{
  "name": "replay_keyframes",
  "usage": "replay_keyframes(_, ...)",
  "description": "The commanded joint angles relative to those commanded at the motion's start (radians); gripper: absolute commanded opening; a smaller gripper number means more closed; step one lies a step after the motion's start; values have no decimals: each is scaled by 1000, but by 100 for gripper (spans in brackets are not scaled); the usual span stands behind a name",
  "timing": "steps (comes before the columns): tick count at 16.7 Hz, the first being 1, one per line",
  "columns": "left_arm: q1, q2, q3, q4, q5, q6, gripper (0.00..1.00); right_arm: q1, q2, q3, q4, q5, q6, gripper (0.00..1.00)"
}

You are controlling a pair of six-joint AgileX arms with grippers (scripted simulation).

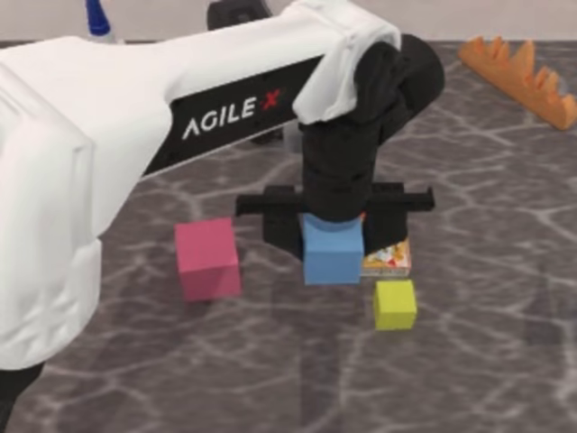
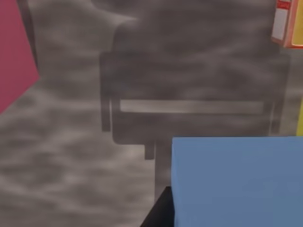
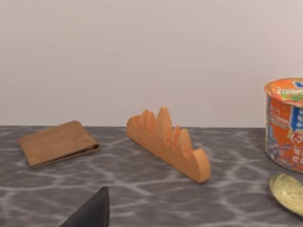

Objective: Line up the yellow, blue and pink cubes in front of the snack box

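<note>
Left gripper: clamped on the blue cube, well above the table.
Snack box: right beside it; a skewed drop could nudge it.
Yellow cube: just ahead, also bumpable.
Pink cube: well clear, opposite side.

Rendered tabletop (grey marble) scene

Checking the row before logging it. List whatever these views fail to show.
- Snack box: top view, mostly covered by the left gripper and blue cube; left wrist view cuts it at the edge.
- Left jaws' contact with the blue cube: hidden under the wrist.
- Right gripper: only a dark tip in the right wrist view.
- Yellow cube: a sliver in the left wrist view.
</note>
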State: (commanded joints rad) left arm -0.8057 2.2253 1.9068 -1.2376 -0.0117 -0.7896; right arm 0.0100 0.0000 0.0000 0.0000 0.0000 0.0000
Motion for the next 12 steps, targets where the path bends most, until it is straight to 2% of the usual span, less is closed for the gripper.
replay_keyframes(5, 2, 0, -18, 19, 1, 4, 0, 0, 0, 0, 0, 0, 0, 100)
replay_keyframes(12, 2, 53, -181, 237, 1, 2, 0, 0, 0, 0, 0, 0, 0, 100)
